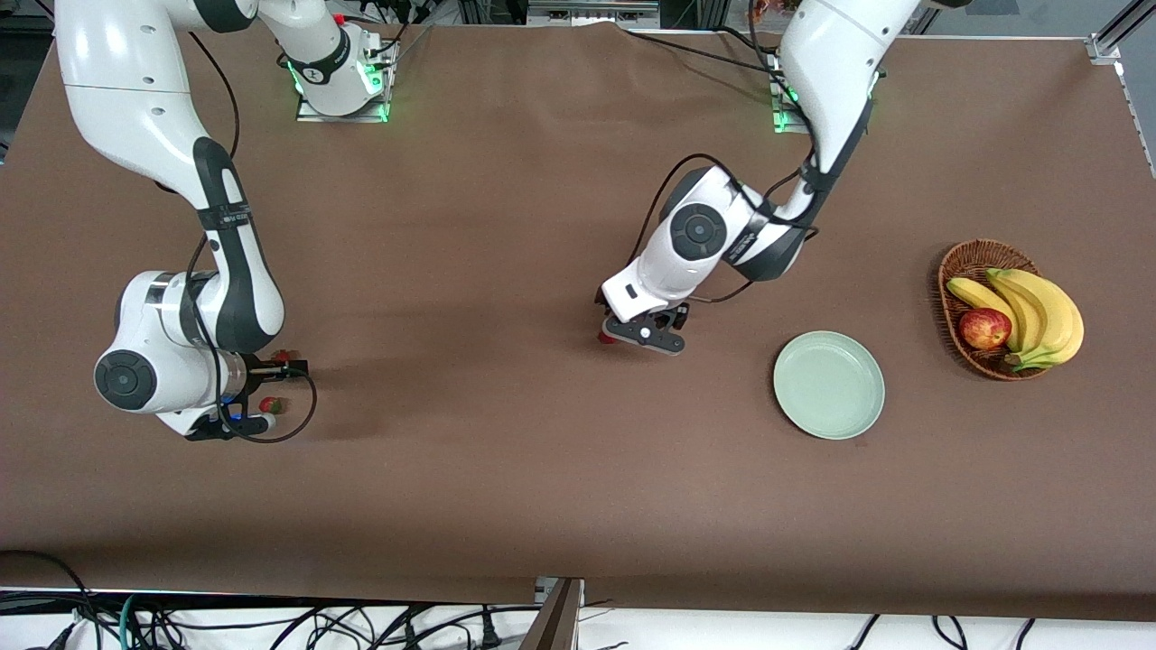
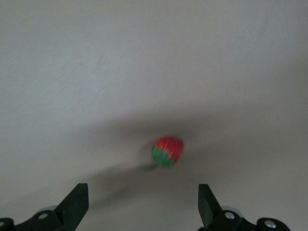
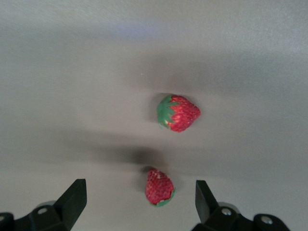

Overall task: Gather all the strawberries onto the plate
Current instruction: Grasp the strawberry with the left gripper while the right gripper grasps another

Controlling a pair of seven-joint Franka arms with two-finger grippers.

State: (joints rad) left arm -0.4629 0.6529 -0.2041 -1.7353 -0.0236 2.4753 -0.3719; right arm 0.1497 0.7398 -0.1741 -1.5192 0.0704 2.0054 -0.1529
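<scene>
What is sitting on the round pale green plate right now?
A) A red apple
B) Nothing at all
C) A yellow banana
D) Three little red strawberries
B, since the round pale mint-green plate shows only its bare smooth surface, while the small red strawberries lie on the brown table and the red apple and yellow bananas sit in the brown wicker basket.

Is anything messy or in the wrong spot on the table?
Nothing is spilled or broken. The three strawberries just lie loose on the table: two under the right end effector, one under the left end effector. The plate has none on it yet.
</scene>
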